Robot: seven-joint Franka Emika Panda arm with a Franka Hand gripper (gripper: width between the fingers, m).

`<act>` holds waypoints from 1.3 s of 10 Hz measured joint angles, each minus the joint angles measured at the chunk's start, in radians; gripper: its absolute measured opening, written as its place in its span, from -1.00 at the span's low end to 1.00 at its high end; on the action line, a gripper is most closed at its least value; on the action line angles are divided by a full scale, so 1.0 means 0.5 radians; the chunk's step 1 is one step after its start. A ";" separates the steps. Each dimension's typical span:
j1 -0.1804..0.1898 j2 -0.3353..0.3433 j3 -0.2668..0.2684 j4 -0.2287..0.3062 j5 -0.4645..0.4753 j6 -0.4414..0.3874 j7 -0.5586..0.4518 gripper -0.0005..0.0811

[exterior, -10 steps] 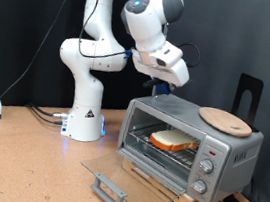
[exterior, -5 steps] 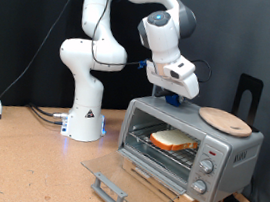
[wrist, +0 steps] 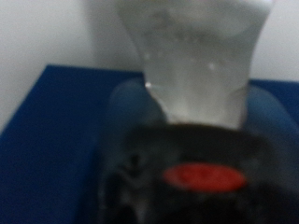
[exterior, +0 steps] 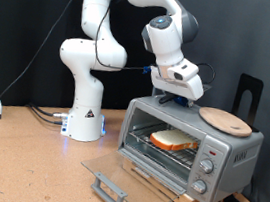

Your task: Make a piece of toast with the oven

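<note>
The piece of toast point(exterior: 173, 140) was seen racked inside the open oven point(exterior: 231, 152); the end effector point(exterior: 173, 99) hovered above, its grip not clearly seen; careful clearance was advised.

The white arm point(exterior: 102, 51) is seen in the exterior view mounted on a conical white base at the picture's left of centre. From the base the arm is carried upward through a bulky elbow, then bent across towards the exterior view's right near the top of the frame. The last links are angled downward and to the right, ending in a white hand. The gripper point(exterior: 176, 100) is pointed downward below that hand, but the fingers are largely hidden, so their spacing cannot be made out. In the wrist view a blurred, close black shape with a red oval is shown, with a grey metallic part and a blue block.
</note>
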 joint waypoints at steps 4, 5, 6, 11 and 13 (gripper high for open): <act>0.003 -0.069 -0.069 0.003 0.060 -0.035 -0.068 0.99; 0.003 -0.105 -0.121 0.006 0.061 -0.076 -0.089 0.99; 0.003 -0.144 -0.181 0.008 0.061 -0.128 -0.110 0.99; -0.001 -0.305 -0.417 0.028 -0.046 -0.358 -0.130 0.99; -0.002 -0.319 -0.435 0.031 -0.077 -0.391 -0.129 0.99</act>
